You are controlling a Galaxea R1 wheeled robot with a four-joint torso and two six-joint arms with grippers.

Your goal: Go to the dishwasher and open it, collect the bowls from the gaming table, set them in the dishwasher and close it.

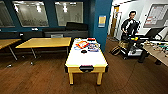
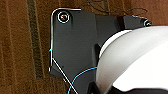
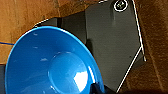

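Left gripper: we can't tell its state; in the left wrist view a white rounded object [image 2: 135,62] sits large and close to the camera over the wooden floor [image 2: 17,50], and we can't tell if it's a bowl or if it's held.
Yellow tables: plain yellow-topped tables [image 1: 43,42] stand left of the gaming table, near it but apart.
Gaming table: gaming table [image 1: 86,58] stands mid-room on the wood floor, well ahead of us; glossy white top, yellow rim, yellow sides and legs, dark slot at the near end.
On the table: a small dark round item [image 1: 84,51] lies mid-top, too blurred to name; colourful flat items [image 1: 82,44] at the far end.
Person: a person [image 1: 129,26] stands at right behind a rig.
Blue bowl: blue bowl [image 3: 50,65] shows large and close in the right wrist view, tilted, above the floor; bright blue, glossy, round, shallow, with a flat centre.
Right gripper: we can't see its fingers, so grasping or not can't be told.
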